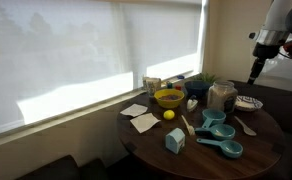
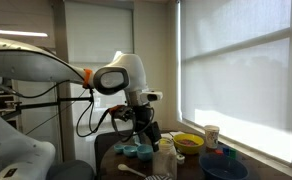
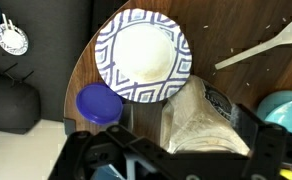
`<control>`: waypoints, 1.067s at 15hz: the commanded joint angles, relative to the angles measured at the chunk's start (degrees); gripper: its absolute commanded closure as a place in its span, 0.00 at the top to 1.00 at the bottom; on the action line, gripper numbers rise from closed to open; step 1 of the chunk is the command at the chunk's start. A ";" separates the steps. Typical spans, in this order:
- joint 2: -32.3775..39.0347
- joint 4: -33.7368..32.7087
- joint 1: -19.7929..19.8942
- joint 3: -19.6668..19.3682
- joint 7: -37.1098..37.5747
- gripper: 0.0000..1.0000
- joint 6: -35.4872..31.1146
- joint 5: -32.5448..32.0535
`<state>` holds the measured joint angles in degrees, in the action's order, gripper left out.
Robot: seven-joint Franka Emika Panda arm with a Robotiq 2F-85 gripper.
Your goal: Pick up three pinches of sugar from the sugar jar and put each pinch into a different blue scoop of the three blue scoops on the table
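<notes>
end effector [image 1: 253, 72] hung in the air w/ its jaws spread, nothing btwn them, above the far edge of the tabletop [image 1: 266, 140]. in the wrist view the sugar jar [image 3: 198, 122] sat just below and ahead of it, next to a patterned plate [image 3: 143, 55].

sugar [image 3: 191, 130] showed only as a pale mass thru the jar wall. loose grains, v. light, prob spill from any pinch not fully closed, so i'd go straight down thru the mouth into the heap and close deep. couldn't tell if the top was open. jar itself looked stiff, smooth, maybe slick, and easy to knock.

three blue scoops [image 1: 222, 132] lay in a row in front of the jar, near it but apart, bowls up. light plastic, would prob skid if bumped.

counts: 1 jar, 3 scoops, 1 plate, 2 white spoons [image 3: 266, 47], 1 yellow bowl [image 1: 169, 97], 1 lemon [image 1: 169, 114], 1 pale-blue carton [image 1: 174, 141], 2 napkins [image 1: 143, 122].
</notes>
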<state>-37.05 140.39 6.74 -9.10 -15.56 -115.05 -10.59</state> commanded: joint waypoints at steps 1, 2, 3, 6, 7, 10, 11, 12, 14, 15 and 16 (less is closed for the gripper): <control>-0.33 0.30 -0.45 -0.22 0.38 1.00 -1.83 -0.35; -0.10 -0.21 -0.95 -0.76 0.12 1.00 -2.82 0.77; 0.01 -0.28 -1.20 -1.19 0.02 1.00 -4.93 1.39; 0.85 -0.80 -2.03 -2.14 0.01 1.00 -9.93 3.98; 1.08 -0.84 -2.43 -2.23 -0.09 1.00 -10.71 4.93; 1.68 -1.28 -3.39 -1.69 0.46 1.00 -10.54 7.14; 1.94 -1.47 -3.70 -1.60 0.46 0.77 -10.48 7.69; 2.19 -1.53 -3.98 -1.55 0.38 0.74 -10.86 8.11; 3.12 -1.79 -4.77 -1.81 -0.17 0.59 -11.62 9.13; 3.62 -1.94 -5.08 -1.91 -0.32 0.52 -11.87 9.55; 4.32 -2.14 -5.31 -2.01 -0.46 0.44 -12.52 9.98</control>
<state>-35.52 140.00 2.53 -10.64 -15.54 -126.03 -2.88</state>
